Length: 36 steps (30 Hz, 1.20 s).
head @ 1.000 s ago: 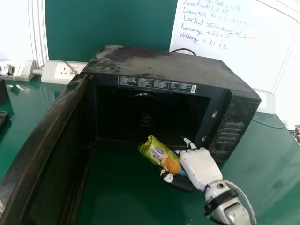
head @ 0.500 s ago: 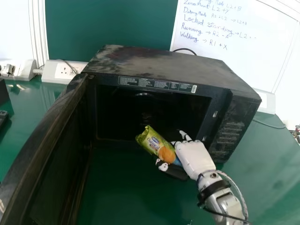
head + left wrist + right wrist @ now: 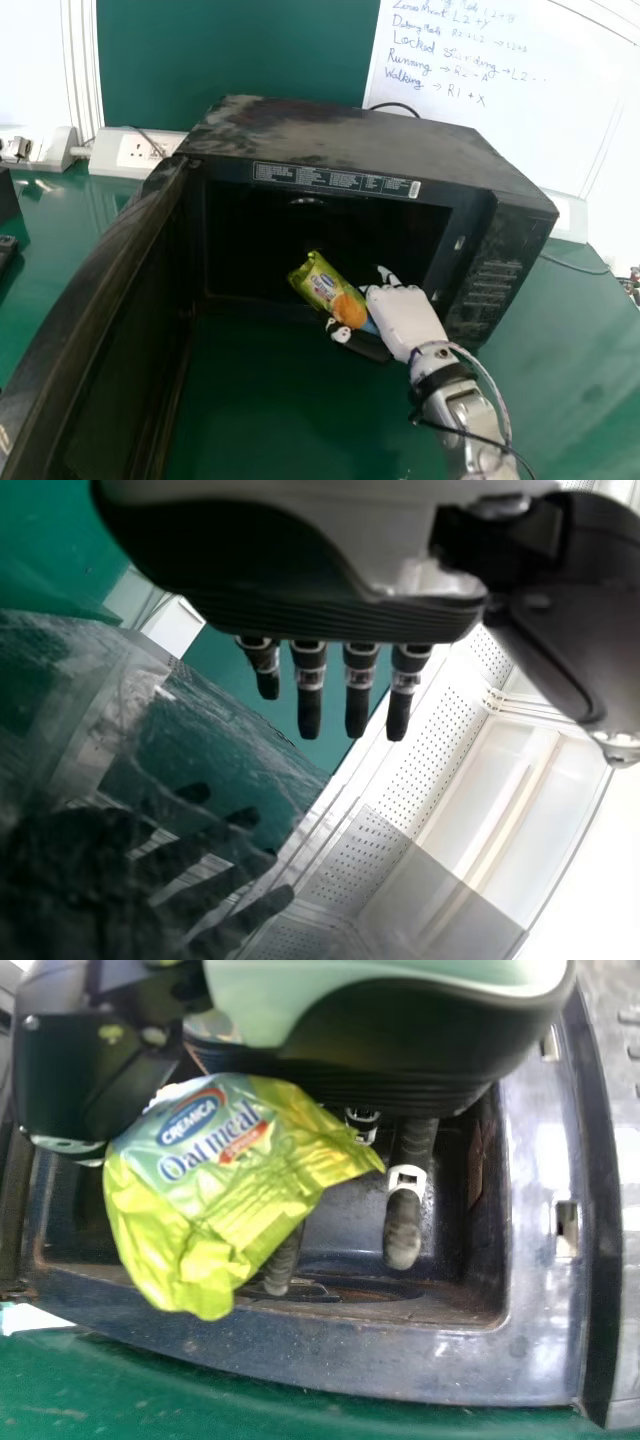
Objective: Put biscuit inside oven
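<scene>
In the head view my right hand (image 3: 405, 318) is at the front of the black oven (image 3: 360, 148), near the opening's lower right. The green biscuit packet (image 3: 328, 288) is pinched between its thumb and fingers, its far end overlapping the dark cavity. In the right wrist view the packet (image 3: 225, 1175) hangs by my right hand (image 3: 390, 1070), with the oven cavity behind it. My left hand (image 3: 350, 695) has straight fingers in the left wrist view, beside a glossy surface that reflects it.
The oven door (image 3: 100, 325) stands open on the left, reaching toward the robot. The green table (image 3: 270, 400) lies in front. A socket box (image 3: 140, 150) is behind at the left, and a cable (image 3: 570, 264) runs at the right.
The right hand has moved forward and a little left, carrying the packet toward the oven opening. The packet stays in its grasp, and the oven and its door are where they were.
</scene>
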### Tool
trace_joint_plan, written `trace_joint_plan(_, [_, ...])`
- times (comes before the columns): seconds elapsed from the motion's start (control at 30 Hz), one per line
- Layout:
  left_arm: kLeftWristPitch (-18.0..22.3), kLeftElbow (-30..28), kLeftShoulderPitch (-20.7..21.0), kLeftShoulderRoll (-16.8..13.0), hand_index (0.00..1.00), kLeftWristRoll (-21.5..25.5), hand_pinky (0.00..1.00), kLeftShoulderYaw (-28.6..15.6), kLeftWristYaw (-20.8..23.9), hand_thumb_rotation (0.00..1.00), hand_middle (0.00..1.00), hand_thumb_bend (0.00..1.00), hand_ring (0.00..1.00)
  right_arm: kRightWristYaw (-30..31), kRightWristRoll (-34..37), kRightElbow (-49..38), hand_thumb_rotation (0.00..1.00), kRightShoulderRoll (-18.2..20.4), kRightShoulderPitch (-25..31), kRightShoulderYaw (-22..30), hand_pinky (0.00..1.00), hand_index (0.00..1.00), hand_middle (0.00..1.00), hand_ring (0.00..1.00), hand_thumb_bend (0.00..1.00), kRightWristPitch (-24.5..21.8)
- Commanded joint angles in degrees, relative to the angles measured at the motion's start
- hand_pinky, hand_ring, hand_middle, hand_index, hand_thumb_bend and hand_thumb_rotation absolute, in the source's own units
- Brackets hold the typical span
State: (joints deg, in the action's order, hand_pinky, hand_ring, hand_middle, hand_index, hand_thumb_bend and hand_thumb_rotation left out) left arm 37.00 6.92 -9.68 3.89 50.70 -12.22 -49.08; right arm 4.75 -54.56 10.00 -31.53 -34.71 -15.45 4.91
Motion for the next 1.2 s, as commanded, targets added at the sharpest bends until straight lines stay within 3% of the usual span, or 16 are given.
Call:
trace_joint_plan(0.0, [-1.10, 0.90, -1.14, 5.79, 0.93, 0.29, 0.88, 1.55, -1.09, 0.66, 0.96, 0.91, 0.92, -2.29, -0.55, 2.07, 0.00, 0.34, -3.23, -1.07, 0.20, 0.51, 0.40, 0.30, 0.53, 0.80])
trace_joint_plan(0.53, [-0.72, -0.54, -2.14, 6.25, 0.92, -0.52, 0.89, 2.92, 0.53, 0.66, 0.95, 0.92, 0.93, -5.29, 1.07, 18.76, 0.00, 2.40, -17.00, -5.28, 0.14, 0.50, 0.40, 0.22, 0.53, 2.44])
trace_joint_plan(0.73, [-0.35, -1.42, -2.96, 6.44, 0.93, -1.07, 0.89, 3.93, 1.63, 0.66, 0.95, 0.92, 0.93, -7.62, 0.89, 26.26, 0.00, 2.43, -22.08, -7.04, 0.18, 0.51, 0.39, 0.26, 0.53, 4.82])
trace_joint_plan(0.8, [-0.21, -1.59, -3.15, 6.38, 0.93, -1.27, 0.89, 4.08, 1.91, 0.66, 0.96, 0.92, 0.93, -7.88, 1.51, 28.36, 0.00, 2.76, -23.60, -7.24, 0.18, 0.49, 0.46, 0.26, 0.53, 5.32])
trace_joint_plan(1.0, [0.09, -1.79, -3.30, 6.09, 0.93, -0.99, 0.90, 4.34, 1.58, 0.67, 0.95, 0.92, 0.93, -8.60, 2.23, 33.86, 0.00, 4.13, -27.82, -8.50, 0.13, 0.49, 0.39, 0.19, 0.53, 6.10])
trace_joint_plan(1.07, [0.08, -2.03, -3.39, 6.03, 0.93, -0.97, 0.90, 4.47, 1.60, 0.67, 0.96, 0.91, 0.93, -9.08, 2.53, 36.30, 0.10, 4.49, -29.47, -9.06, 0.09, 0.48, 0.27, 0.16, 0.53, 7.15])
trace_joint_plan(1.17, [0.25, -2.33, -3.59, 6.07, 0.93, -1.07, 0.90, 4.59, 1.75, 0.67, 0.95, 0.92, 0.93, -10.32, 2.50, 39.85, 0.12, 4.84, -31.75, -10.18, 0.11, 0.47, 0.27, 0.19, 0.53, 8.63])
